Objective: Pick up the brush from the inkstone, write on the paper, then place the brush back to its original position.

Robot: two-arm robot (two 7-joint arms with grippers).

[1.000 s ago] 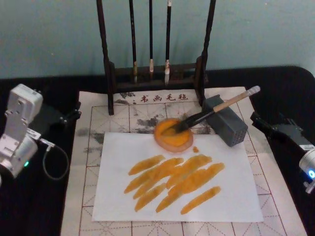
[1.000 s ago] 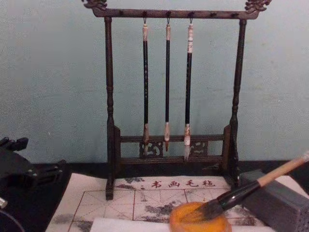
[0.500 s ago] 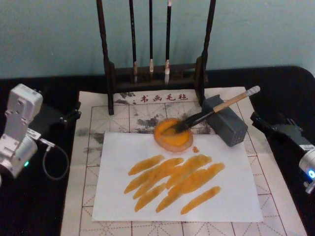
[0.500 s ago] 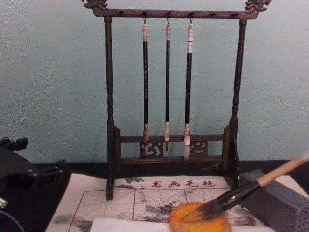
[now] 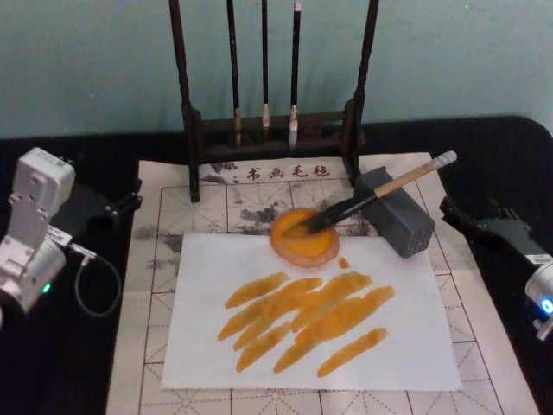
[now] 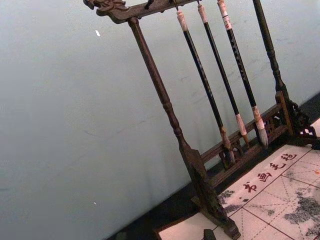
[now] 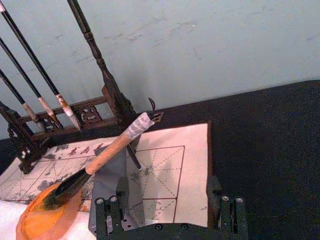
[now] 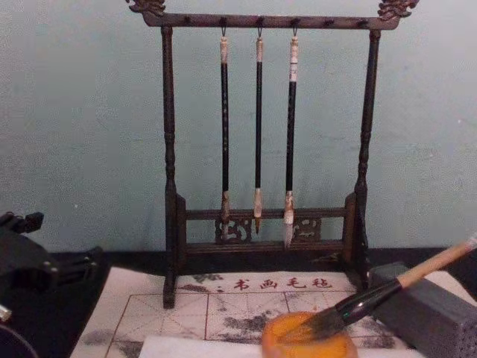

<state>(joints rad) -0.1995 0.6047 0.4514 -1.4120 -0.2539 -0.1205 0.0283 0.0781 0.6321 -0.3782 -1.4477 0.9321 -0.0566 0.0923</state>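
Brush is lying at a slant: bristle tip is resting in the orange ink dish, handle is leaning on the grey block, white end cap pointing up toward my R side. Paper is lying on the red-grid felt mat, w/ orange strokes across its middle; dish is overlapping its far edge. My R gripper is sitting on the black table R of the block, apart from the brush, fingers spread, holding nothing. My L gripper is sitting at the mat's L edge, fingers spread. Brush rack w/ three thin brushes is standing behind the mat.
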